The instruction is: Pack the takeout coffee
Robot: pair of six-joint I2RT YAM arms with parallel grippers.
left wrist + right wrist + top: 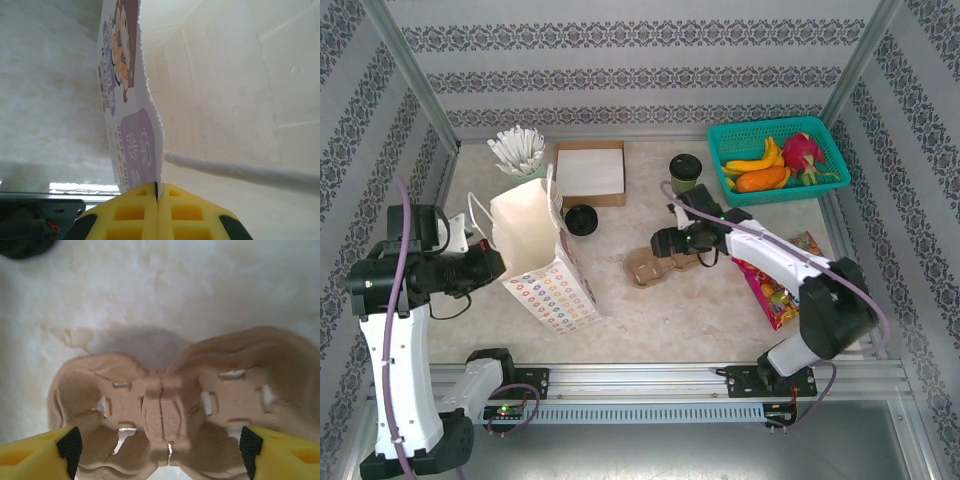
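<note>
Pulp carrier (160,405) lies under the right pincer (159,447), spread wide, which ought to close squarely on its centre ridge, while the left pincer (156,192) clamps the bag (225,100) rim and the coffee (686,172) stands upright beside the basket (718,155)

Olive takeout coffee (685,173); teal basket (752,134)

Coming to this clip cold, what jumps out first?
The big white paper bag at left stands out, its rim pinched in the left gripper. Mid-table, the right gripper hangs with jaws open over a brown cup carrier. The takeout coffee stands at the back, beside the green fruit basket.
</note>
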